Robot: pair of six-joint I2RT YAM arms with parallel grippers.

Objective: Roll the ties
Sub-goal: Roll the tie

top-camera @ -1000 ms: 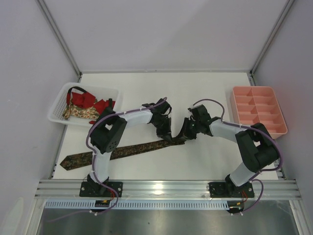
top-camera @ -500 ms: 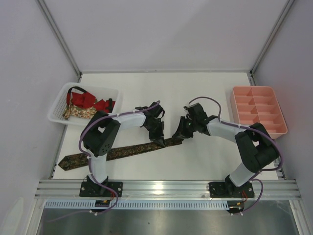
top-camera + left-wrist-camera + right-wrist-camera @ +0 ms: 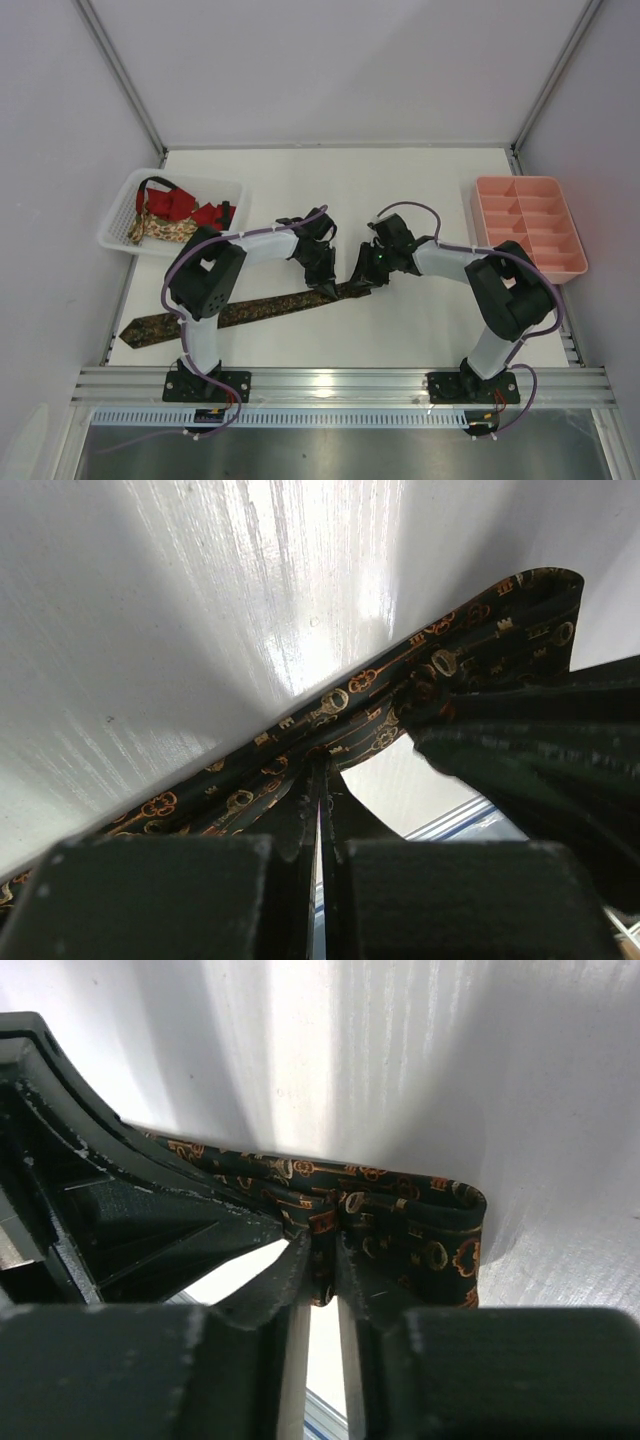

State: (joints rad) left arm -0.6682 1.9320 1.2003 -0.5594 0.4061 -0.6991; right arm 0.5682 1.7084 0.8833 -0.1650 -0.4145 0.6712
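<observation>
Two pinches on the dark key-patterned tie [image 3: 250, 308]: left gripper [image 3: 326, 288] and right gripper [image 3: 362, 277] are both closed on its folded end at frame centre; the tail trails lower left. Likely light, limp, slick; grip close beside the fold.

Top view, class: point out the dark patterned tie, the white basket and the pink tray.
dark patterned tie [image 3: 265, 307]: top view, flat middle stretch.
white basket [image 3: 112, 222]: top view, left wall.
pink tray [image 3: 576, 238]: top view, right rim.
</observation>
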